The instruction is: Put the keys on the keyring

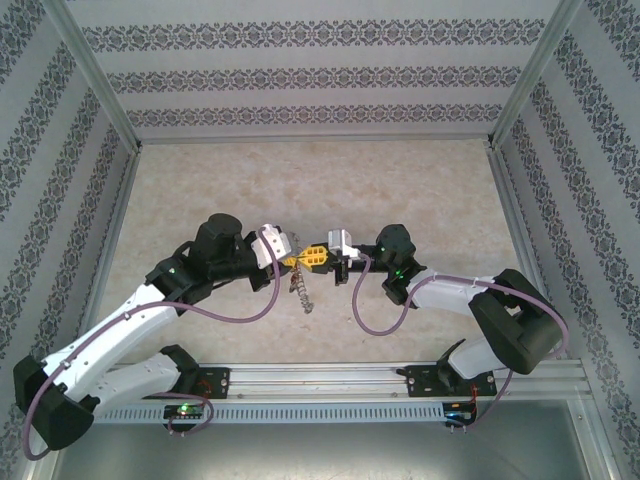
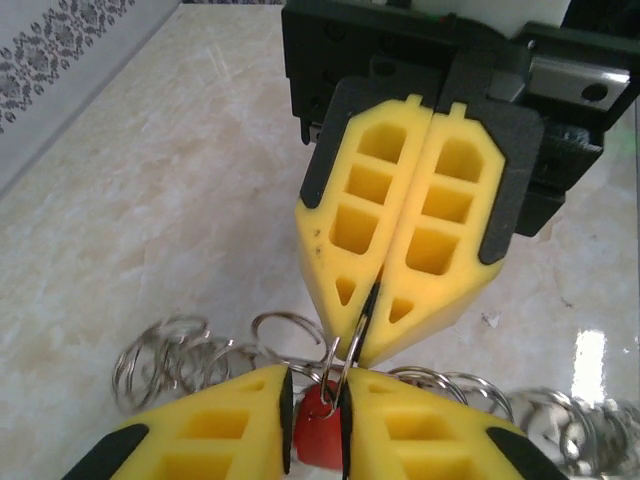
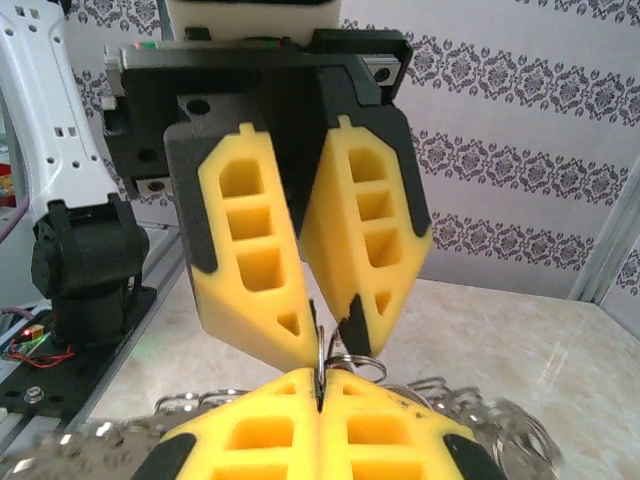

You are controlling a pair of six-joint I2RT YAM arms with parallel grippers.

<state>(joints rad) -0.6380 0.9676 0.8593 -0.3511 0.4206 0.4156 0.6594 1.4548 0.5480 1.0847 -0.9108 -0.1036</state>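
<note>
Overhead, a beige marbled table [image 1: 400, 190] meets patterned walls [image 1: 300, 80].

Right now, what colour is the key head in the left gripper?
Red key head, clearest in the left wrist view.

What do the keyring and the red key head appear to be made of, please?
The keyring looks like bright polished metal: thin wire loops with sharp glints. The red key head is probably plastic: opaque, smooth, evenly coloured. It is mostly hidden, so that is uncertain.
</note>
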